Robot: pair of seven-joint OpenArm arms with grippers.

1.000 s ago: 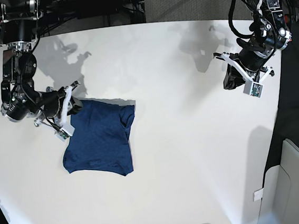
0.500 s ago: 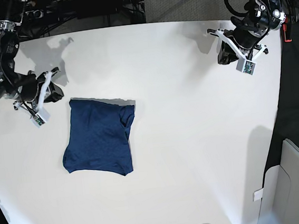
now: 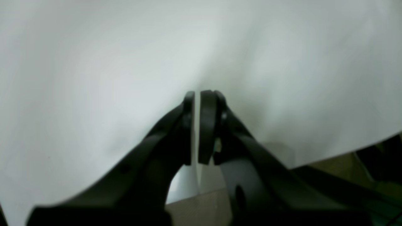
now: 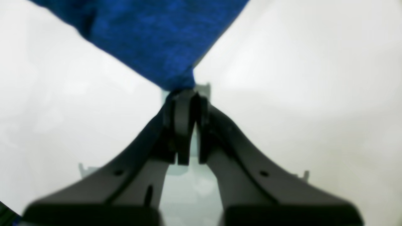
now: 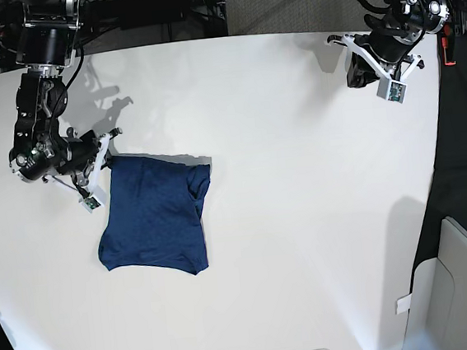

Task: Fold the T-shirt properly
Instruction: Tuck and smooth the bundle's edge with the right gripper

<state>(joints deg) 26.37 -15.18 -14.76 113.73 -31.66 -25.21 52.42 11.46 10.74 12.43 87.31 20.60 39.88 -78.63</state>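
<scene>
Lying folded mid-table, T-shirt [image 5: 156, 218] corner sits below closed right hand [image 4: 187, 94]; closed left hand [image 3: 201, 97] near table [image 5: 300, 177] edge.

T-shirt [image 5: 156, 215]: dark navy blue, faintly heathered, unprinted; brighter mottled blue in the right wrist view. Bench [image 5: 300, 177]: plain white. Left tool [image 3: 200, 125] and right tool [image 4: 186, 125]: black fingers on white brackets.

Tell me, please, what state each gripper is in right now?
Left gripper: shut, holding nothing, over the bare table.
Right gripper: shut, its tip at a corner of the shirt; whether it grips the cloth cannot be told.
</scene>
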